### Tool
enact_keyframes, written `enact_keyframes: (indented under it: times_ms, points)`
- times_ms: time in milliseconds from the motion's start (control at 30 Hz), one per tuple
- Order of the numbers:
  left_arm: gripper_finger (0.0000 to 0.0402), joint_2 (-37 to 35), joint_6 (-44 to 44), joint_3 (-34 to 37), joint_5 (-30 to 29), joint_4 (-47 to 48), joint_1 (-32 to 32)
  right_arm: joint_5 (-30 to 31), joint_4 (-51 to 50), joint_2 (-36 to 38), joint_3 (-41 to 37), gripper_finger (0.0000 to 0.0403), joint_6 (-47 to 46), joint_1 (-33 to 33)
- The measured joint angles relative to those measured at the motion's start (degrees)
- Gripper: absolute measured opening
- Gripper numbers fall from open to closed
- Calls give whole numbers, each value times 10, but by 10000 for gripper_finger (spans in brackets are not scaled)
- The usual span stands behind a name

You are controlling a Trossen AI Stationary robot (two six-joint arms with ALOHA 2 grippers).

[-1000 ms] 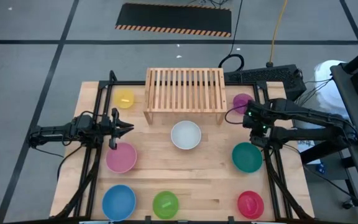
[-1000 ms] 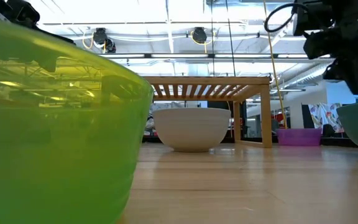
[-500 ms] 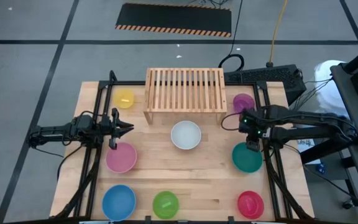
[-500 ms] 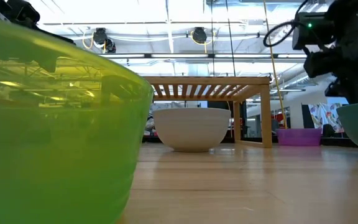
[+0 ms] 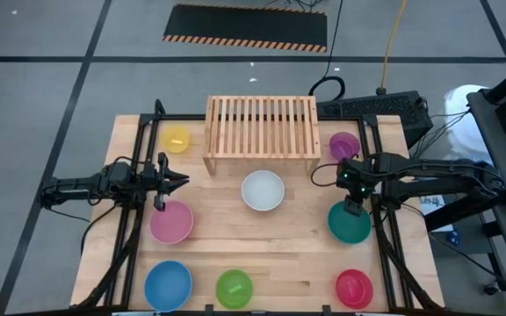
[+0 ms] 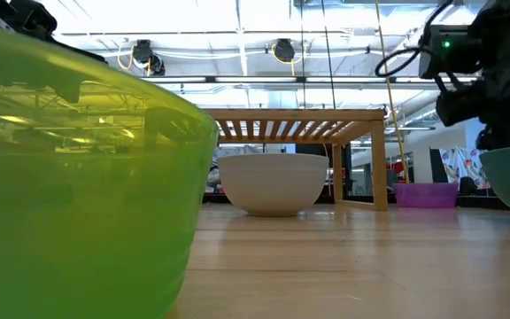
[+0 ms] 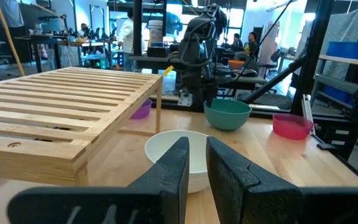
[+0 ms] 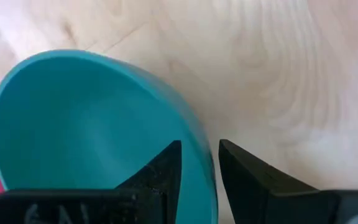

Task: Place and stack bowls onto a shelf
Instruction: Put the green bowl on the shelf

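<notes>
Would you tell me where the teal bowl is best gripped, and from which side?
Probably by its thin rim, from above: the teal bowl sits upright and open, and the right tool already straddles that rim, one finger inside and one outside.

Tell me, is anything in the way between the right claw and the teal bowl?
Nothing visible. The right gripper is right at the teal bowl, its open jaws straddling the bowl's rim on the side nearest the shelf.
</notes>
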State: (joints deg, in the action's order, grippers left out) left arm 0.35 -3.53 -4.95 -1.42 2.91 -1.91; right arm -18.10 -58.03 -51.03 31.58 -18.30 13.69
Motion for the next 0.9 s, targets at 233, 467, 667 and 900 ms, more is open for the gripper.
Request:
enact_keyframes:
  times_ms: [233,467,667,900]
  points:
    - [60,0,0,0,0,0,0,0,43,0,-24,88,-64,0]
    - [60,0,0,0,0,0,0,0,72,0,-28,7,-82,0]
    - [60,0,0,0,0,1,0,18,90,0,-28,2,-87,0]
    - [60,0,0,0,0,1,0,46,112,0,-13,1,-130,-2]
